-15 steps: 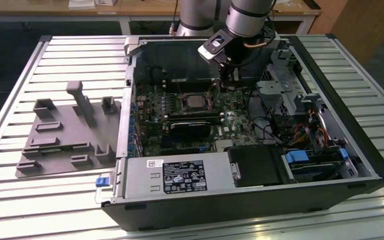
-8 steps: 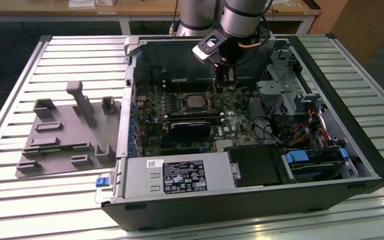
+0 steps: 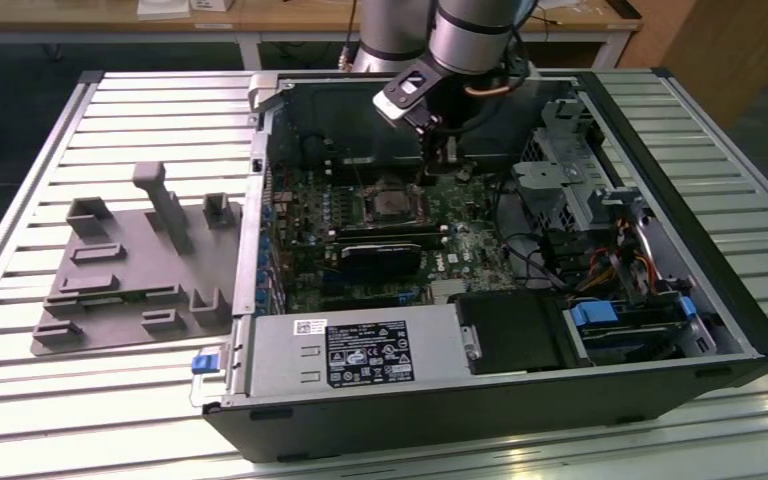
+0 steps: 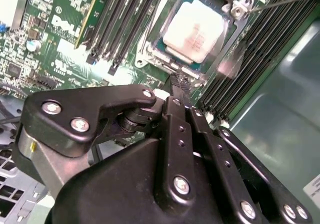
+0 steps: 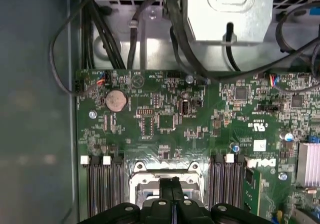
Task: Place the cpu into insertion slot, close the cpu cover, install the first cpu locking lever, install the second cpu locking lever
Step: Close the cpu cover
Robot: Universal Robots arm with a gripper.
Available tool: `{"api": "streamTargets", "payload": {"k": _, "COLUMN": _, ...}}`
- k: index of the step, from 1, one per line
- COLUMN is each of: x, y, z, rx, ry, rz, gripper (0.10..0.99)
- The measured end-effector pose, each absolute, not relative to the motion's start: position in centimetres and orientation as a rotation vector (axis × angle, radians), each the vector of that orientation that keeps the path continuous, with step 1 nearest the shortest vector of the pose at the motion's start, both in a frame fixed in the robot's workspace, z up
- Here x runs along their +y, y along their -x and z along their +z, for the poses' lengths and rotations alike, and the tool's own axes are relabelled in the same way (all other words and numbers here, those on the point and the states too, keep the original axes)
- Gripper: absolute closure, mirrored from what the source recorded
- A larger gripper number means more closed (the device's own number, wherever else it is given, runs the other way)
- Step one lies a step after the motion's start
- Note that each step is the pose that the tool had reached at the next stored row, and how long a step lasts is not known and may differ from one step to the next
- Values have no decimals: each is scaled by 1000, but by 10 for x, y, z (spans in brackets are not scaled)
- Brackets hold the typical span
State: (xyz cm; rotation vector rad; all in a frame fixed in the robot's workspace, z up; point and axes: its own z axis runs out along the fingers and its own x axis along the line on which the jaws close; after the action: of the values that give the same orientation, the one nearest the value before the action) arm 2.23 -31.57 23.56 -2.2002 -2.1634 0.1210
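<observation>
CPU: the cpu lies flat in the insertion slot, pale top up.
Cover: the cpu cover looks lowered, its frame around the chip.
Gripper: the gripper hangs just beside the slot's edge, fingers pressed together with nothing between them.
Lever: a thin locking lever runs off from the socket's corner.
Doing it well: probably lever work, so push with the closed tip, low and steady, clear of the memory slots.
</observation>
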Motion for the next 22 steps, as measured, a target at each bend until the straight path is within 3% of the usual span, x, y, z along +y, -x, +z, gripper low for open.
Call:
{"api": "streamTargets", "payload": {"k": 10, "x": -316, "y": -14, "z": 235, "rx": -2167, "ry": 2203, "rz": 114, "gripper": 980}}
{"api": "streamTargets", "payload": {"k": 22, "x": -316, "y": 5, "z": 230, "rx": -2209, "ry": 2243, "rz": 27, "gripper": 980}}
